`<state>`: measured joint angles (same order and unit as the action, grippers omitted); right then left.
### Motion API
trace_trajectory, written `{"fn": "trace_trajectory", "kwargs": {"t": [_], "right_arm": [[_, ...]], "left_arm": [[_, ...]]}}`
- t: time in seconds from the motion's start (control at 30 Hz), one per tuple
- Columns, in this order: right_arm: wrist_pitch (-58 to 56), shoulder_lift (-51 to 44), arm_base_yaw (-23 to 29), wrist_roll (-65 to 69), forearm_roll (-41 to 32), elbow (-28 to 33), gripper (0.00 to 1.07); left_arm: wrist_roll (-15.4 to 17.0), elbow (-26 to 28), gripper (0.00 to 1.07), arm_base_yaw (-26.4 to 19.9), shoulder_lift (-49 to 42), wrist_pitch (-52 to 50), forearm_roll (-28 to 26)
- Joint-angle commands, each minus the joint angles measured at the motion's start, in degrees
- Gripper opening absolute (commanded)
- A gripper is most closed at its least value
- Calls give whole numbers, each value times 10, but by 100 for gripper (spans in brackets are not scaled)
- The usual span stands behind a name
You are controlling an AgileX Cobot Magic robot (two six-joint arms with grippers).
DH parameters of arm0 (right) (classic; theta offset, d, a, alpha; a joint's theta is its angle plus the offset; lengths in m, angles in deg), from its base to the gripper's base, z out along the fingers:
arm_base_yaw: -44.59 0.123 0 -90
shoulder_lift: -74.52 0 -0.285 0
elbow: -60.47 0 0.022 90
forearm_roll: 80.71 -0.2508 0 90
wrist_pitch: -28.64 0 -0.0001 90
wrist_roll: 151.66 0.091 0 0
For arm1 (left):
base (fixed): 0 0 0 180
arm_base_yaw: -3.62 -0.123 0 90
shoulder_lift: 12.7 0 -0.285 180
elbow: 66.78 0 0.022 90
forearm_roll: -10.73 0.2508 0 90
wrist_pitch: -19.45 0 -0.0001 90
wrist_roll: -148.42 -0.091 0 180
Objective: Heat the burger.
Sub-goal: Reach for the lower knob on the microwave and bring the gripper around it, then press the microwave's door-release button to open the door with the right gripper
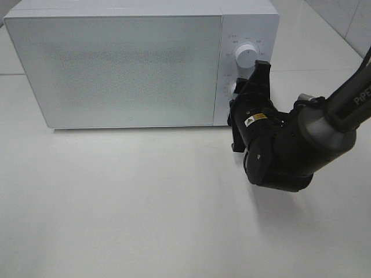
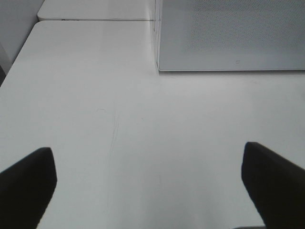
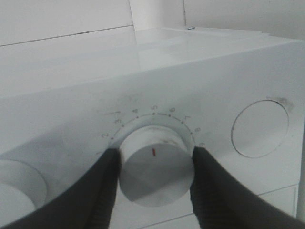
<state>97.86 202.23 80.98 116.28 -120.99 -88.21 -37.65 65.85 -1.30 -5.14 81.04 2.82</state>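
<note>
No burger in view anywhere, my guess is it's sitting behind the microwave's [image 1: 116, 63] shut speckled door. The right claw [image 3: 155, 157] is clamped on the lower dial [image 3: 152, 176], a smooth round white plastic knob with a red tick, pinched from both sides. The left claw [image 2: 147, 162] hangs wide apart over the matte white desk [image 2: 95, 95]. A burger should be light and squishy, so I'd grab it low at the sides, gently.
</note>
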Motion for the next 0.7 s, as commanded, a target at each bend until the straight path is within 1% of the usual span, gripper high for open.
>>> {"fn": "trace_trajectory", "kwargs": {"t": [0.03,0.07,0.1,0.13,0.2,0.23,0.27,0.3,0.33,0.37,0.4,0.43,0.47,0.5,0.53,0.57,0.6,0.63,0.7], "right_arm": [[48,-4,-1,-18,81,-25,12],[48,-4,-1,-28,68,-25,17],[48,-4,-1,-32,62,-25,20],[48,-4,-1,-32,62,-25,20],[48,-4,-1,-51,4,-23,33],[48,-4,-1,-51,4,-23,33],[48,-4,-1,-60,-5,-23,36],[48,-4,-1,-60,-5,-23,36],[48,-4,-1,-78,-6,-23,43],[48,-4,-1,-81,-6,-23,46],[48,-4,-1,-81,-6,-23,46],[48,-4,-1,-91,-6,-23,54],[48,-5,-1,-103,-6,-23,59],[48,-5,-1,-103,-6,-23,59],[47,-6,-1,-110,-6,-21,69],[45,-11,0,-122,-3,-16,77],[45,-11,0,-122,-3,-16,77],[39,-14,1,-130,-3,-11,80],[21,-25,1,-140,-2,-1,82]], "left_arm": [[-2,-2,98,0,-9,0,2],[-2,-2,98,0,-9,0,2],[-2,-2,98,0,-9,0,2],[-2,-2,98,0,-9,0,2],[-2,-2,98,0,-9,0,2],[-2,-2,98,0,-9,0,2],[-2,-2,98,0,-9,0,2],[-2,-2,98,0,-9,0,2],[-2,-2,98,0,-9,0,2],[-2,-2,98,0,-9,0,2],[-2,-2,98,0,-9,0,2],[-2,-2,98,0,-9,0,2],[-2,-2,98,0,-9,0,2],[-2,-2,98,0,-9,0,2],[-2,-2,98,0,-9,0,2],[-2,-2,98,0,-9,0,2],[-2,-2,98,0,-9,0,2],[-2,-2,98,0,-9,0,2],[-2,-2,98,0,-9,0,2]]}}
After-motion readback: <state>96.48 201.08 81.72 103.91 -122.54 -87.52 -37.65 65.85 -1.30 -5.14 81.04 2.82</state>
